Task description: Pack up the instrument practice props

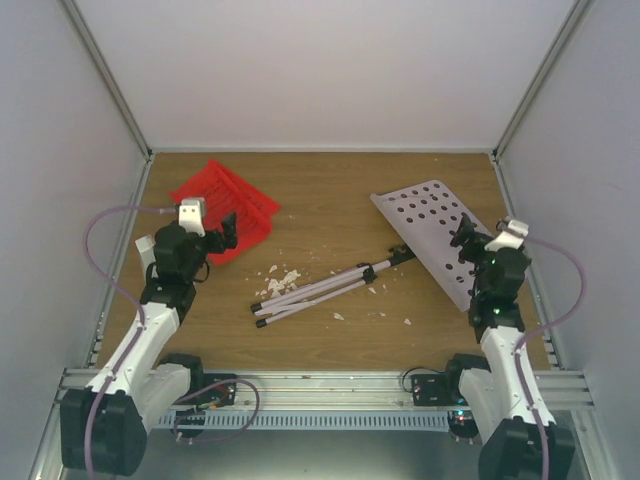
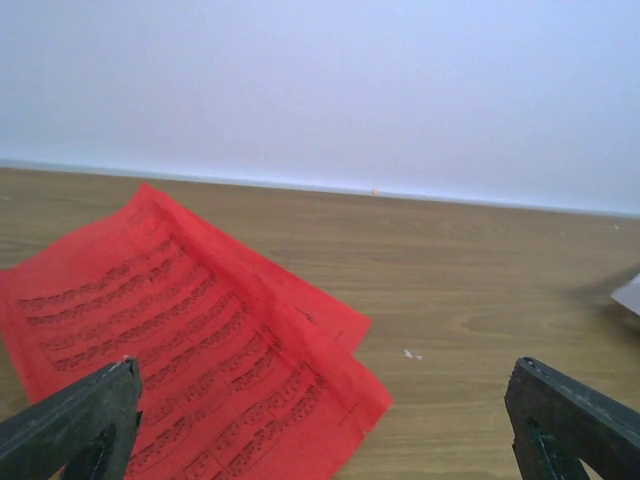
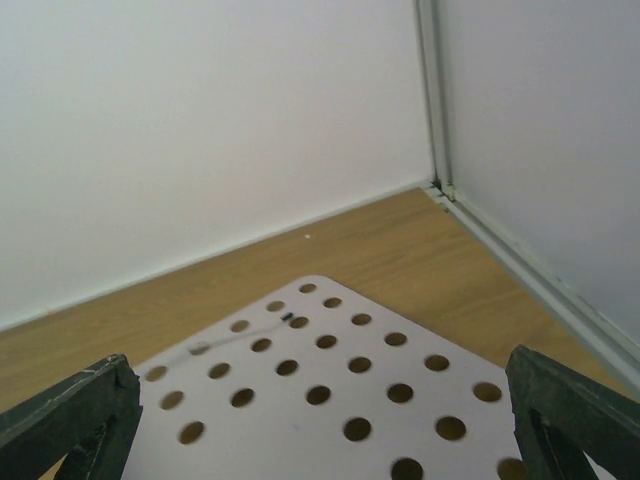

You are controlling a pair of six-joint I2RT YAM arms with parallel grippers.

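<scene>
Red sheets (image 1: 222,203) printed with music lines lie at the back left of the wooden floor; they also show in the left wrist view (image 2: 170,330). My left gripper (image 1: 226,232) is open over their near right corner, its jaws wide apart and empty (image 2: 320,430). The pale perforated music-stand plate (image 1: 430,218) lies flat at the right, joined to folded silver tripod legs (image 1: 320,289) that reach toward the middle. My right gripper (image 1: 464,238) is open high above the plate (image 3: 320,400), holding nothing. The small white metronome is partly in view at the left, behind my left gripper.
Small white crumbs (image 1: 283,278) are scattered near the tripod legs, with most just behind their left end. White walls close in the back and both sides. A metal corner post (image 3: 432,95) stands at the back right.
</scene>
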